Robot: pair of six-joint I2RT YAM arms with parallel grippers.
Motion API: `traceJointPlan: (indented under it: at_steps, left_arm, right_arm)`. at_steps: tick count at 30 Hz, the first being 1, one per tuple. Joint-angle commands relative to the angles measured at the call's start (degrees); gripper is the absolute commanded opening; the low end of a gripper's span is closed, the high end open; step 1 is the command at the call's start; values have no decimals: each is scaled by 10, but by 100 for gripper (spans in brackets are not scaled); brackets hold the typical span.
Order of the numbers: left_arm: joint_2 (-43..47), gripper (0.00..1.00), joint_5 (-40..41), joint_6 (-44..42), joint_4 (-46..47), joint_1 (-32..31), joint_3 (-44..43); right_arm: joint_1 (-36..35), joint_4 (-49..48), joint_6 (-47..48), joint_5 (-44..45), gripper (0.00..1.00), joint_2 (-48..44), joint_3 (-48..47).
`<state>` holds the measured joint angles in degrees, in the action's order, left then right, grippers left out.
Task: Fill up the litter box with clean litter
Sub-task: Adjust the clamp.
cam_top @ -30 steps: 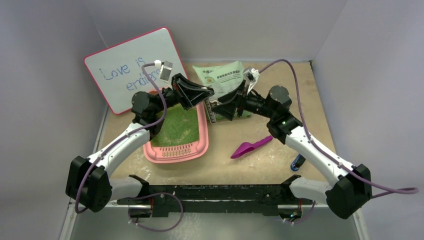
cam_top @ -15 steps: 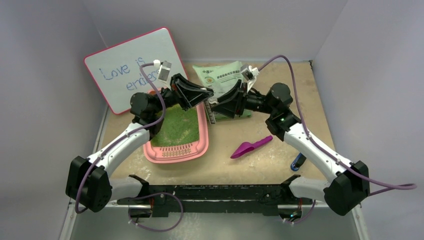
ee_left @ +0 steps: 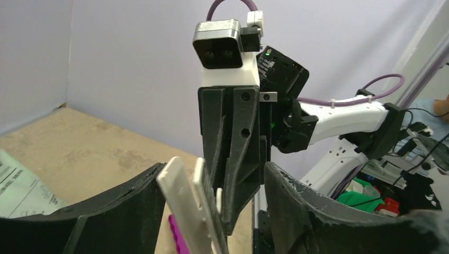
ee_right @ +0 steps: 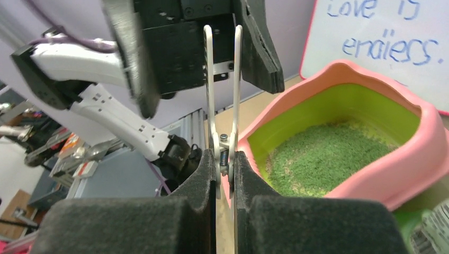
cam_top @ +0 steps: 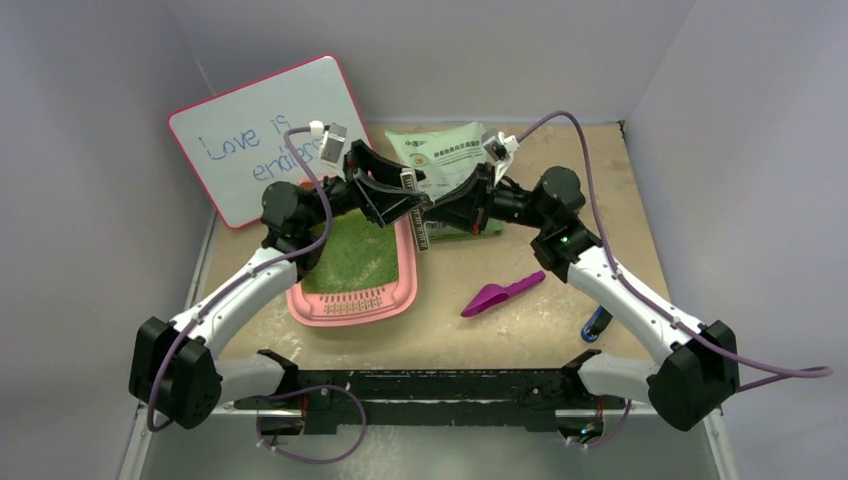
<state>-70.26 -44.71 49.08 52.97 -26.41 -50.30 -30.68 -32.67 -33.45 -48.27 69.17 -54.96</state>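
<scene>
Handover by litter box far right rim: now pinches white clip in right gripper, releases left gripper, jaws apart; clean litter already in.

Soft, even light with faint shadows on the table; wrist views blur their own near fingers and distant backgrounds

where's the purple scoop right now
In the top view the purple scoop lies on the table, to the right of the pink litter box, apart from it.
</scene>
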Motion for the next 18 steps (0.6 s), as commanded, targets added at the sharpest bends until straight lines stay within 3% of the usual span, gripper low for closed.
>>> traceJointPlan:
  at_steps: [1,4,11,14,18]
  left_arm:
    - [41,68,31,-180,-191,0,-60]
    - [41,72,73,-304,-352,11,-123]
    - [-6,77,68,-367,-417,102,-203]
    - [-61,78,39,-444,-474,110,-252]
    - [-187,80,-13,-567,-589,110,-354]
  right_arm:
    - [5,75,40,87,0,-17,-13]
    - [7,120,60,145,0,-28,-5]
    - [8,293,134,357,0,-44,-25]
    - [8,366,167,461,0,-57,-41]
    - [9,429,206,526,0,-72,-66]
